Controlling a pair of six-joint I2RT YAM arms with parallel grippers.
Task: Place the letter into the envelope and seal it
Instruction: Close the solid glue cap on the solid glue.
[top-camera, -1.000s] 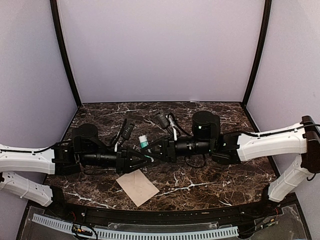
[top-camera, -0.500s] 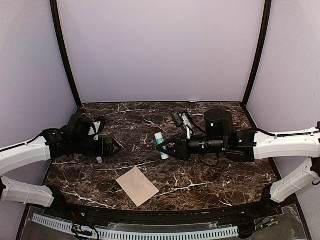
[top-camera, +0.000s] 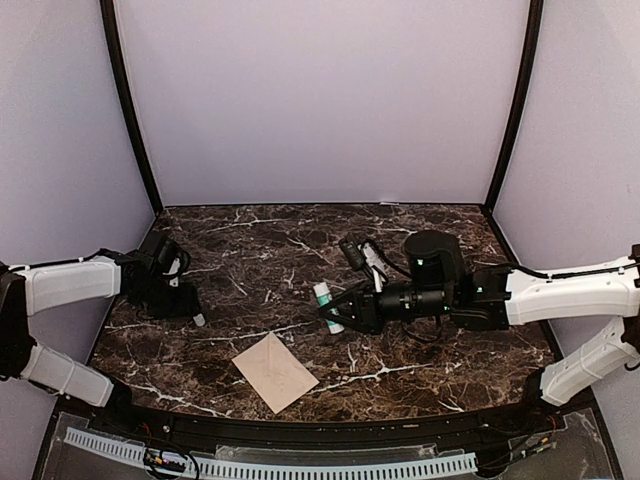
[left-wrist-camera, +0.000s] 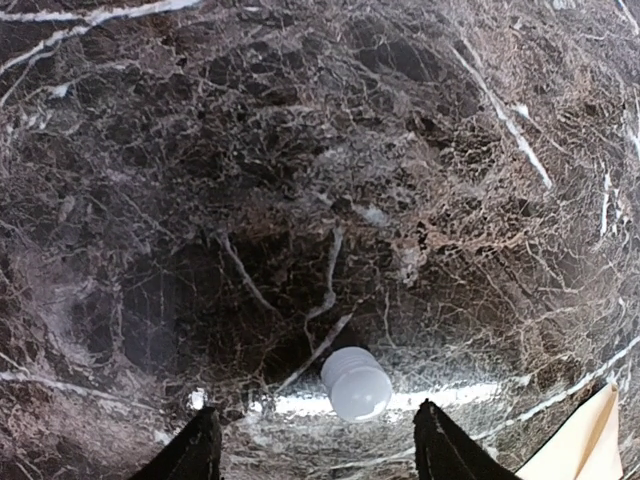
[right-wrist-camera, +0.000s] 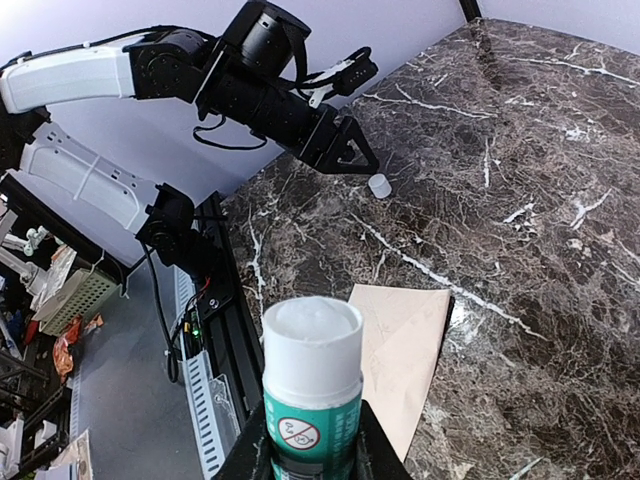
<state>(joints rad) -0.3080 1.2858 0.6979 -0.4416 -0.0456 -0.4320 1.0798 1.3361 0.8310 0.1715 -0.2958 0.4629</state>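
The cream envelope (top-camera: 275, 372) lies flat near the table's front edge, and its diagonal folds show in the right wrist view (right-wrist-camera: 400, 345). The letter is not in view as a separate sheet. My right gripper (top-camera: 337, 314) is shut on an uncapped green-and-white glue stick (top-camera: 323, 297), held above the table behind the envelope; the stick also shows at the lower middle of the right wrist view (right-wrist-camera: 312, 385). My left gripper (top-camera: 190, 303) is open at the far left, low over the table. The white glue cap (left-wrist-camera: 355, 383) lies on the table just ahead of its fingers (left-wrist-camera: 195, 452), also seen from above (top-camera: 199, 320).
The dark marble table (top-camera: 430, 360) is enclosed by pale walls with black corner posts (top-camera: 128, 110). A black rail with a white slotted strip (top-camera: 270, 462) runs along the front edge. A corner of the envelope shows at the lower right of the left wrist view (left-wrist-camera: 590, 445).
Both grippers were together at the glue stick. The left arm pulled back left, leaving the cap on the table. The right gripper kept the stick and shifted right.
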